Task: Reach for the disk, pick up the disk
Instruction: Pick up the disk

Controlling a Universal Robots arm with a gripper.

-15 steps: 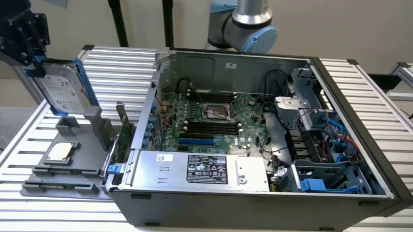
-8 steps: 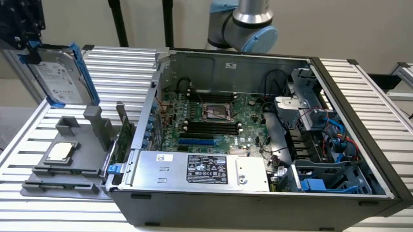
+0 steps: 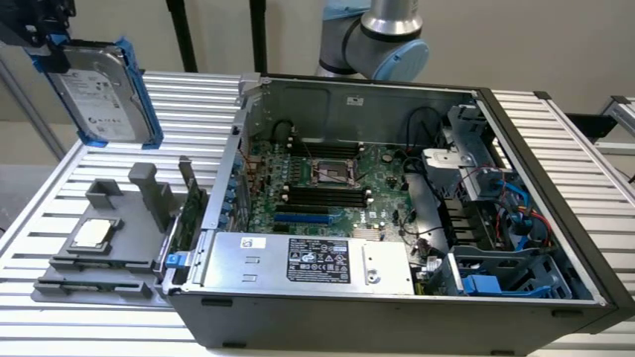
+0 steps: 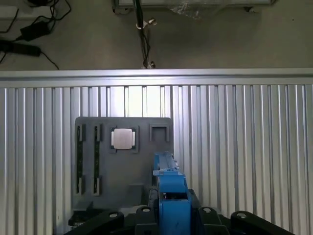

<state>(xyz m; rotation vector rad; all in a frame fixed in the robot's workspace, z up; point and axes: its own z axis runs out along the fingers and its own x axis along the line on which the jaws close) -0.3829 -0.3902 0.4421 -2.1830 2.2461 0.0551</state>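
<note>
The disk (image 3: 100, 85), a silver-grey drive with a white label in a bright blue carrier, hangs upright in the air at the exterior view's upper left. It is well above the slatted table and the grey fixture. My black gripper (image 3: 44, 44) is shut on its top end. In the wrist view the carrier's blue edge (image 4: 168, 193) sticks out from between the black fingers (image 4: 146, 215), over the fixture's edge.
A grey fixture (image 3: 119, 253) with slots lies on the slatted metal table (image 3: 40, 223) and holds a small square silver chip (image 3: 92, 233). The open computer case (image 3: 397, 201) fills the exterior view's middle and right. The arm's base (image 3: 382, 37) stands behind the case.
</note>
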